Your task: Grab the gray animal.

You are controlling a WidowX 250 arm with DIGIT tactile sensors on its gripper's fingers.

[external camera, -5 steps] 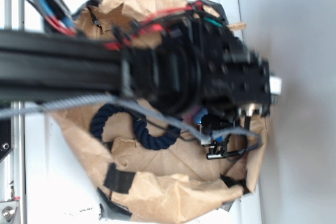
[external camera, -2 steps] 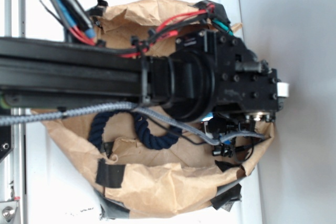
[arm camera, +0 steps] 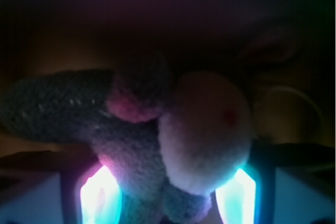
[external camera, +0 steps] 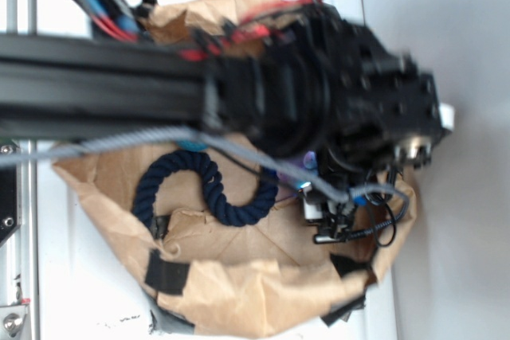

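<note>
Black metal fills most of the overhead view: the robot's long black arm [external camera: 103,85] runs in from the left and ends in a bulky wrist block, blurred, w/ red, blue and grey cables trailing off it. Under it sits a crumpled brown paper sheet [external camera: 255,276], patched w/ black tape, spread over a white tabletop [external camera: 72,292]. On the paper, just near of the arm, lies a dark navy twisted rope [external camera: 215,193] curled into an open loop. A bit of teal peeks out right at the arm's edge, too small to tell what it is.

The claw can only partly be seen from above, sticking out just below the wrist block. In the wrist cam the gripper [arm camera: 168,195] shows as two fingers [arm camera: 100,195] glowing cyan-white low in the frame, one on each side of the small gray plush animal w/ a whitish muzzle and pink-lined ear [arm camera: 173,135]. The toy sits right btwn them, filling the middle of a very dark shot, muzzle to the right w/ a red eye dot, gray fuzzy ear stretching off left. Fingers look close against the plush on both sides, but can't tell if they're actually clamped on it. A faint pale string loop [arm camera: 294,108] curves at the right.
</note>
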